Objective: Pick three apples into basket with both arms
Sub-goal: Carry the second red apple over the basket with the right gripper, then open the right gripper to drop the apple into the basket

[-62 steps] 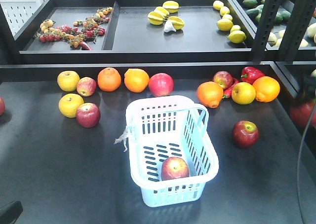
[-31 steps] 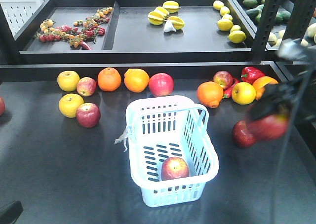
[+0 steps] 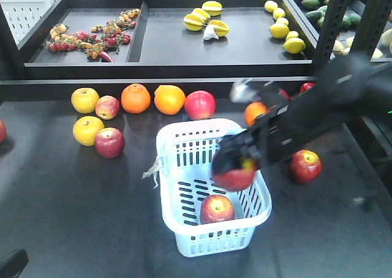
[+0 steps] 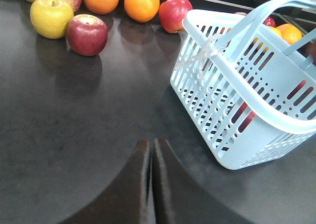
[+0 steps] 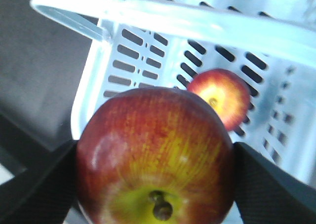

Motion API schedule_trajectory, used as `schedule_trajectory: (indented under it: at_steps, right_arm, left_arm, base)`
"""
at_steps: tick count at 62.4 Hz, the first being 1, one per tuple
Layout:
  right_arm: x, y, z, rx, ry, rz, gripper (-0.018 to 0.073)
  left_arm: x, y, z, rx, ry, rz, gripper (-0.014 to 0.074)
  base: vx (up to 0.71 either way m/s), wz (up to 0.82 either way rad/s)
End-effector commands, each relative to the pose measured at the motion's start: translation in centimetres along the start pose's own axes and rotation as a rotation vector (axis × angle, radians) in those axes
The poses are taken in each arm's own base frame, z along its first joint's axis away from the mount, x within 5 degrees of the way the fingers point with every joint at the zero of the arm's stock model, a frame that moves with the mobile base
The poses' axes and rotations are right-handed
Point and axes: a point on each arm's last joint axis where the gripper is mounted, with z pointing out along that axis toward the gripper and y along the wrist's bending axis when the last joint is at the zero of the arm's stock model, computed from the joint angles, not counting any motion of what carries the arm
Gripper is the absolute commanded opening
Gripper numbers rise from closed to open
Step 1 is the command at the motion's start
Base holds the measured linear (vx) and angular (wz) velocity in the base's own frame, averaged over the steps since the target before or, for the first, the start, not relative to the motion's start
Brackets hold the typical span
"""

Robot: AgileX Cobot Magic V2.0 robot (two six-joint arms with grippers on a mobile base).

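Carrying a second apple point(image 5: 154, 157) over the basket point(image 3: 168, 144), right gripper point(image 3: 236, 168) pinching it between its fingers; one apple point(image 3: 217, 208) already lies inside. Next: lower and release. Left gripper point(image 4: 150, 179) idles with fingers pressed together, apparently empty. Half a second ago the right arm was out by the table's right edge; a third apple point(image 3: 304, 166) waits there.

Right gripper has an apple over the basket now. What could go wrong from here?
The held apple hangs above the basket that already contains an apple; released from here, it may strike that one and bruise or bounce. The right gripper sits close to the raised handle, so lowering or pulling back could snag it and drag the basket.
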Motion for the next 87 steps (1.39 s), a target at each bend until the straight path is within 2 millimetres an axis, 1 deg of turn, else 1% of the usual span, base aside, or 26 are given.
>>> schedule_trajectory:
  at_steps: [1, 5, 11, 19, 26, 33, 43, 54, 60, 63, 69, 76, 84, 85, 87]
  right_arm:
    - [-1.6, 0.7, 0.3, 0.007, -0.127, -0.026, 0.0218]
    - [-1.7, 0.3, 1.2, 0.009, -0.122, -0.013, 0.0251]
    - [-1.6, -0.1, 2.1, 0.011, -0.096, -0.013, 0.0341]
    - [-1.6, -0.3, 2.4, 0.011, -0.085, -0.015, 0.0535]
    - [-1.6, -0.3, 2.4, 0.014, -0.09, -0.015, 0.0668]
    - [-1.6, -0.4, 2.4, 0.022, -0.091, -0.021, 0.072]
    - [-1.6, -0.4, 2.4, 0.021, -0.09, -0.021, 0.0713]
    - [-1.5, -0.2, 2.2, 0.012, -0.072, -0.025, 0.0663]
    - [-1.5, 0.2, 1.7, -0.012, -0.03, -0.034, 0.0603]
    - [-1.4, 0.5, 1.3, -0.024, -0.011, -0.037, 0.0555]
    - [-1.1, 1.0, 0.3, -0.038, 0.011, -0.052, 0.044]
    - [-0.5, 1.5, -1.1, -0.032, 0.038, -0.087, 0.0247]
    - [0.0, 2.0, -3.3, 0.001, 0.025, -0.14, -0.0001]
    - [0.1, 2.1, -3.7, 0.008, 0.019, -0.147, -0.0015]
    - [0.2, 2.2, -4.2, 0.017, 0.012, -0.158, -0.0013]
  left_arm:
    - [-0.8, -0.2, 0.0, -0.006, -0.025, -0.014, -0.0008]
    - [-0.8, -0.2, 0.0, -0.006, -0.025, -0.014, -0.0008]
    - [-0.8, -0.2, 0.0, -0.006, -0.025, -0.014, -0.0008]
    - [-0.8, -0.2, 0.0, -0.006, -0.025, -0.014, -0.0008]
    - [-0.8, -0.2, 0.0, -0.006, -0.025, -0.014, -0.0008]
    - [-0.8, -0.2, 0.0, -0.006, -0.025, -0.014, -0.0008]
    - [-0.8, -0.2, 0.0, -0.006, -0.025, -0.014, -0.0008]
    - [-0.8, -0.2, 0.0, -0.006, -0.025, -0.014, -0.0008]
    - [-0.8, -0.2, 0.0, -0.006, -0.025, -0.014, -0.0008]
    - [-0.8, -0.2, 0.0, -0.006, -0.025, -0.014, -0.0008]
    - [-0.8, -0.2, 0.0, -0.006, -0.025, -0.014, -0.0008]
    - [-0.8, -0.2, 0.0, -0.006, -0.025, -0.014, -0.0008]
    - [-0.8, -0.2, 0.0, -0.006, -0.025, -0.014, -0.0008]
    - [-0.8, -0.2, 0.0, -0.006, -0.025, -0.014, -0.0008]
    - [-0.8, -0.2, 0.0, -0.006, -0.025, -0.014, -0.0008]
  base:
    - [0.0, 0.0]
    - [0.0, 0.0]
    - [0.0, 0.0]
    - [0.0, 0.0]
    - [0.0, 0.0]
    - [0.0, 0.0]
    - [0.0, 0.0]
    - [0.0, 0.0]
    - [0.0, 0.0]
    - [0.0, 0.0]
    - [0.0, 0.0]
    - [0.0, 0.0]
    - [0.0, 0.0]
    - [0.0, 0.0]
    - [0.0, 0.0]
